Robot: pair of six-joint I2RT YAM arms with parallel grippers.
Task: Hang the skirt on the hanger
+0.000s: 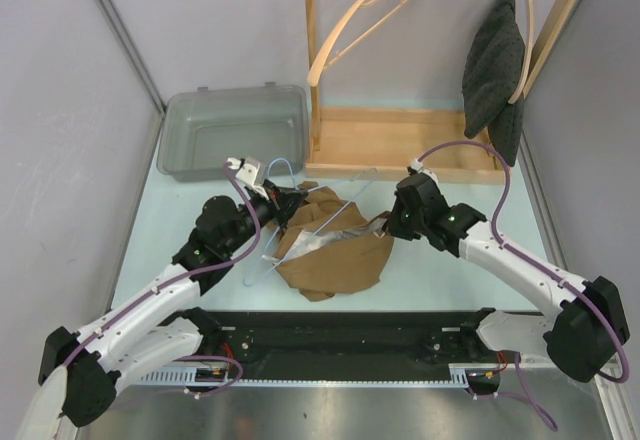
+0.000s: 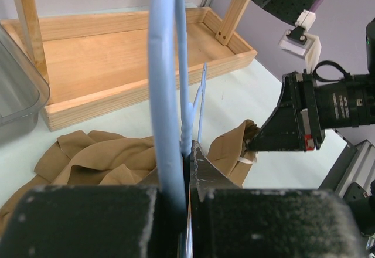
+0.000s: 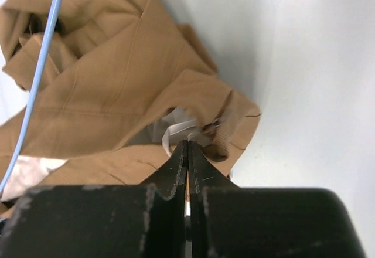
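Observation:
The tan skirt lies crumpled on the table's middle. A light blue wire hanger lies across it. My left gripper is shut on the hanger's neck, and the hook rises in front of the left wrist camera, with the skirt below. My right gripper is at the skirt's right edge. In the right wrist view its jaws are shut on the skirt's white ribbon loop at the waistband. The skirt and the blue hanger wire show beyond.
A grey plastic bin stands at the back left. A wooden rack stands at the back, with a wooden hanger and a dark garment hung on it. Grey walls close both sides.

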